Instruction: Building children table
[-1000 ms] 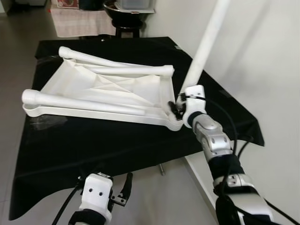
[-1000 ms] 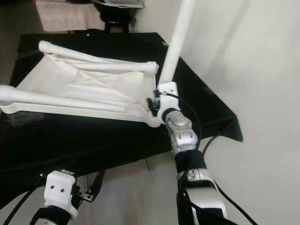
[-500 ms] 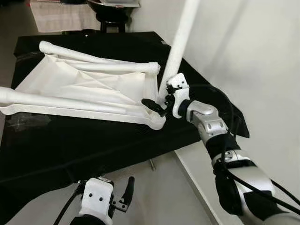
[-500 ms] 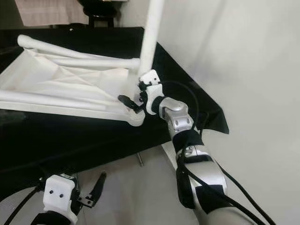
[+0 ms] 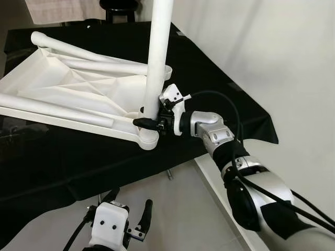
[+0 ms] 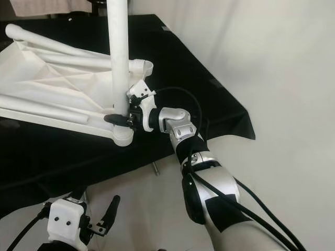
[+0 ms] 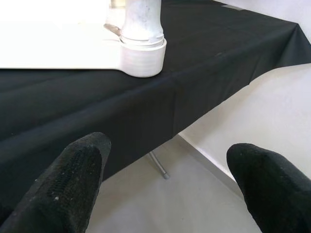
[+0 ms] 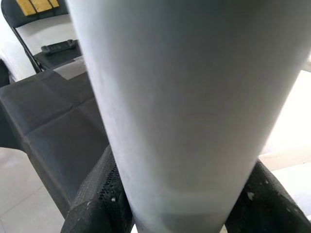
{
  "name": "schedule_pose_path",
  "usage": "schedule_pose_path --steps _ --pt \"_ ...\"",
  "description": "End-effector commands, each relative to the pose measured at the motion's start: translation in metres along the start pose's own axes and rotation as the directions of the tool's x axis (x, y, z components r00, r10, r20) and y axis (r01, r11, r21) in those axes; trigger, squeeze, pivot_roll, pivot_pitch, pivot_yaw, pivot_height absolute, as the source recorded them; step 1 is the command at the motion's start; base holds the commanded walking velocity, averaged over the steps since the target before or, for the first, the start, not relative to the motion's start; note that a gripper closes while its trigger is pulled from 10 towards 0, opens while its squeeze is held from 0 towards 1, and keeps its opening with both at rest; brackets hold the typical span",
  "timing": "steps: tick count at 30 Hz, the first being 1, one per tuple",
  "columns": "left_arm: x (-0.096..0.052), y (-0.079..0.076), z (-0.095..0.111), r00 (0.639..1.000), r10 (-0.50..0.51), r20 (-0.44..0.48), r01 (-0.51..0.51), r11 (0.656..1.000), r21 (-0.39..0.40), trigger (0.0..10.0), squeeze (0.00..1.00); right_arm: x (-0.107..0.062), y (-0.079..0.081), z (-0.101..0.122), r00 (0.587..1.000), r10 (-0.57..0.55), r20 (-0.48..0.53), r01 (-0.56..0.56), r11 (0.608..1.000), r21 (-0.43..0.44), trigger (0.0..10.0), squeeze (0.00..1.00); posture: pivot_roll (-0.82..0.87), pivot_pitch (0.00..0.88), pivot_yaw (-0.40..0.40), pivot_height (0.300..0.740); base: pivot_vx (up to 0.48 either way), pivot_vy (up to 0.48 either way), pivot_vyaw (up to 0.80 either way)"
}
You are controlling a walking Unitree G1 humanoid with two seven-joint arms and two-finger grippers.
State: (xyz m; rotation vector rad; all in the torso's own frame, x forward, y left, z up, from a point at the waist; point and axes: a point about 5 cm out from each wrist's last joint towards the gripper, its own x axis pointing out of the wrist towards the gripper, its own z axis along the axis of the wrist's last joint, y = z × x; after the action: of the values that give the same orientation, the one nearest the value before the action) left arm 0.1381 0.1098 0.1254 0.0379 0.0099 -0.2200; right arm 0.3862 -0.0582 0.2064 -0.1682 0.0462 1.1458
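Observation:
A white children's table top (image 5: 78,91) lies upside down on a table draped in black cloth (image 5: 209,78). One white leg (image 5: 157,57) stands upright in the near right corner socket (image 5: 146,137). My right gripper (image 5: 149,121) is shut on this leg just above the socket; in the right wrist view the leg (image 8: 184,111) sits between both black fingers (image 8: 99,194). Three more white legs (image 5: 89,49) lie flat across the underside. My left gripper (image 5: 131,217) hangs low in front of the table, open, with its fingertips (image 7: 73,174) spread apart and nothing between them.
A white wall (image 5: 272,57) runs along the right side, close to the table's edge. Pale floor (image 5: 183,209) lies below the front edge, with a thin metal table leg (image 7: 158,165) under the cloth. A black chair base (image 5: 118,5) stands beyond the far end.
The camera has shifted. The leg has swung from leaning right to standing upright in the corner socket. My right gripper has turned to reach it from the side, low on the leg.

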Motion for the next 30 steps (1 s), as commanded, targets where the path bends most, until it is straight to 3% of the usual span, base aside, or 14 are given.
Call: schedule_pose_path --steps 1,8,9,10,11,13,14,16,17,20,26,28,29,30 --pt "-0.002 -0.002 -0.001 1.000 -0.007 -0.016 0.007 1.000 -0.004 10.0 0.00 -0.008 -0.003 -0.017 0.998 -0.047 -0.042 0.049 0.997 0.051 0.0 0.00 0.10 0.166 -0.147 0.740 0.000 0.000 0.00" --pt "0.000 0.000 -0.001 1.000 -0.019 -0.016 0.019 1.000 -0.011 10.0 0.00 -0.050 -0.008 -0.063 0.978 -0.204 -0.051 0.210 0.957 0.201 0.0 0.00 0.06 0.152 -0.138 0.740 0.000 0.000 0.00" --pt "0.000 0.001 -0.002 1.000 -0.021 -0.016 0.021 1.000 -0.011 10.0 0.00 -0.057 -0.007 -0.078 0.930 -0.348 -0.120 0.366 0.910 0.197 0.0 0.00 0.05 0.147 -0.136 0.740 0.000 0.000 0.00" --pt "0.000 0.001 -0.002 1.000 -0.021 -0.016 0.021 1.000 -0.011 10.0 0.00 -0.057 -0.007 -0.078 0.930 -0.348 -0.120 0.366 0.910 0.197 0.0 0.00 0.05 0.147 -0.136 0.740 0.000 0.000 0.00" --pt "0.001 0.001 -0.002 1.000 -0.025 -0.017 0.025 1.000 -0.009 10.0 0.00 -0.071 0.003 -0.099 0.781 -0.584 -0.223 0.623 0.754 0.207 0.0 0.00 0.05 0.146 -0.135 0.740 0.000 0.000 0.00" --pt "0.001 0.001 -0.002 1.000 -0.025 -0.017 0.025 1.000 -0.009 10.0 0.00 -0.071 0.003 -0.099 0.781 -0.584 -0.223 0.623 0.754 0.207 0.0 0.00 0.05 0.146 -0.135 0.740 0.000 0.000 0.00" --pt "0.002 0.002 -0.002 0.999 -0.027 -0.017 0.027 1.000 -0.007 10.0 0.00 -0.087 0.015 -0.112 0.645 -0.702 -0.303 0.760 0.628 0.164 0.0 0.00 0.06 0.143 -0.132 0.740 0.000 0.000 0.00" --pt "0.002 0.002 -0.002 0.999 -0.027 -0.017 0.027 1.000 -0.007 10.0 0.00 -0.087 0.015 -0.112 0.645 -0.702 -0.303 0.760 0.628 0.164 0.0 0.00 0.06 0.143 -0.132 0.740 0.000 0.000 0.00" --pt "0.003 0.004 -0.003 0.999 -0.029 -0.018 0.029 1.000 -0.003 10.0 0.00 -0.095 0.031 -0.116 0.553 -0.759 -0.343 0.830 0.537 0.150 0.0 0.00 0.04 0.134 -0.124 0.740 0.000 0.000 0.00" --pt "0.005 0.005 -0.004 0.999 -0.033 -0.018 0.033 0.999 -0.001 10.0 0.00 -0.091 0.036 -0.111 0.536 -0.779 -0.325 0.842 0.520 0.143 0.0 0.00 0.03 0.103 -0.123 0.740 0.000 0.000 0.00" --pt "0.011 0.009 -0.007 1.000 -0.021 -0.008 0.021 1.000 0.010 10.0 0.00 -0.063 0.016 -0.085 0.553 -0.804 -0.217 0.833 0.532 0.151 0.0 0.00 0.05 0.074 -0.133 0.740 0.000 0.000 0.00" --pt "0.011 0.009 -0.007 1.000 -0.016 -0.007 0.016 1.000 0.012 10.0 0.00 -0.061 0.013 -0.081 0.559 -0.802 -0.211 0.829 0.539 0.148 0.8 0.00 0.05 0.070 -0.135 0.740 0.000 0.000 0.00" --pt "0.012 0.010 -0.007 1.000 -0.014 -0.006 0.014 1.000 0.012 10.0 0.00 -0.059 0.012 -0.075 0.567 -0.800 -0.198 0.823 0.545 0.158 10.0 0.00 0.05 0.066 -0.137 0.740 0.000 0.000 0.00" --pt "0.012 0.010 -0.007 1.000 -0.012 -0.005 0.012 1.000 0.012 10.0 0.00 -0.054 0.011 -0.069 0.603 -0.775 -0.190 0.798 0.585 0.147 10.0 0.45 0.05 0.066 -0.137 0.740 0.000 0.000 0.00"
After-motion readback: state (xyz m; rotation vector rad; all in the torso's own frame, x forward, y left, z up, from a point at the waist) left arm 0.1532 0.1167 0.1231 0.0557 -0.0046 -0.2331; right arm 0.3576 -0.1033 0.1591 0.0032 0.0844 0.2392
